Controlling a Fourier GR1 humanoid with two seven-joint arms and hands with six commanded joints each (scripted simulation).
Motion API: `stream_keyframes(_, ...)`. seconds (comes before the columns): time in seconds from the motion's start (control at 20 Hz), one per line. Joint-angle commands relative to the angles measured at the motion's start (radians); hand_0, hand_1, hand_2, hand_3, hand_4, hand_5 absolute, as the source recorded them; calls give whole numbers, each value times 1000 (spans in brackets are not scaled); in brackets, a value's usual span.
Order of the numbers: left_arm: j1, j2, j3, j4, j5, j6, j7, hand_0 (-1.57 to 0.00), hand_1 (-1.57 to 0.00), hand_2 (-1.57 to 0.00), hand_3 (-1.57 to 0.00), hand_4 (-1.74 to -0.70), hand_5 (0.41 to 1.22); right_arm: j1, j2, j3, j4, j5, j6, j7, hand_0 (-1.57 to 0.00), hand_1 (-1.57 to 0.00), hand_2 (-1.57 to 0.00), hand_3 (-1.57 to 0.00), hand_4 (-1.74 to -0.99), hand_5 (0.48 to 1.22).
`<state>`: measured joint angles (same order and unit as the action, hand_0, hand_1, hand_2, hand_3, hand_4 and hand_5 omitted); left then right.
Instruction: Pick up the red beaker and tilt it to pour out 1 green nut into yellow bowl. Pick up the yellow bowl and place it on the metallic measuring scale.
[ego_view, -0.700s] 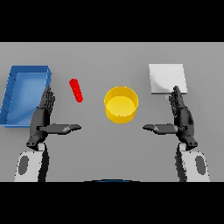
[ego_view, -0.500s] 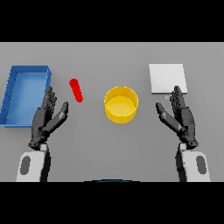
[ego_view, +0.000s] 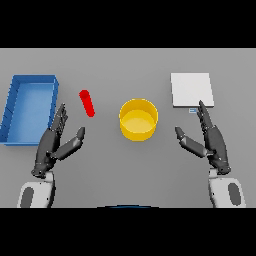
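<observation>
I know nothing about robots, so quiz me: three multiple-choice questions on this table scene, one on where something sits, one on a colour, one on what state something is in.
1. Where is the red beaker?
A. between the blue tray and the yellow bowl
B. inside the bowl
C. on the scale

2. What colour is the tray?
A. green
B. blue
C. white

3. What are the left hand and right hand doing?
A. both gripping the bowl
B. one holding the beaker
C. both open, holding nothing

Answers: 1 A, the beaker lies on the table between the two. 2 B, its walls and floor are blue. 3 C, the fingers are straight and touch no object.
</observation>
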<state>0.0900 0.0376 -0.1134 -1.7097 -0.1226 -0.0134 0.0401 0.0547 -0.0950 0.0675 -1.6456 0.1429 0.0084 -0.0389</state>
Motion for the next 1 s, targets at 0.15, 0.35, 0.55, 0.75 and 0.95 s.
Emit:
stream_keyframes(0.15,-23,-11,-10,17,-18,10,33,1,1,1,1,-1178,655,-8,5,-7,-2,-41,27,-11,1,1,1,1,-1272,611)
stream_keyframes(0.35,-100,-15,8,119,-33,22,35,1,1,1,1,-1197,659,-14,-16,-19,11,-61,55,-43,1,1,1,1,-1291,623)
stream_keyframes(0.55,-215,-9,56,273,-38,44,-4,1,1,1,1,-1211,659,-15,-8,-22,20,-63,51,-44,1,1,1,1,-1292,617)
stream_keyframes(0.75,-346,-19,91,424,-40,66,-42,1,1,1,1,-1219,644,-22,1,-16,11,-50,38,-32,1,1,1,1,-1295,622)
stream_keyframes(0.95,-442,-23,119,560,-51,91,-88,1,1,1,1,-1225,635,-17,-13,-23,-2,-51,37,-12,1,1,1,1,-1301,631)
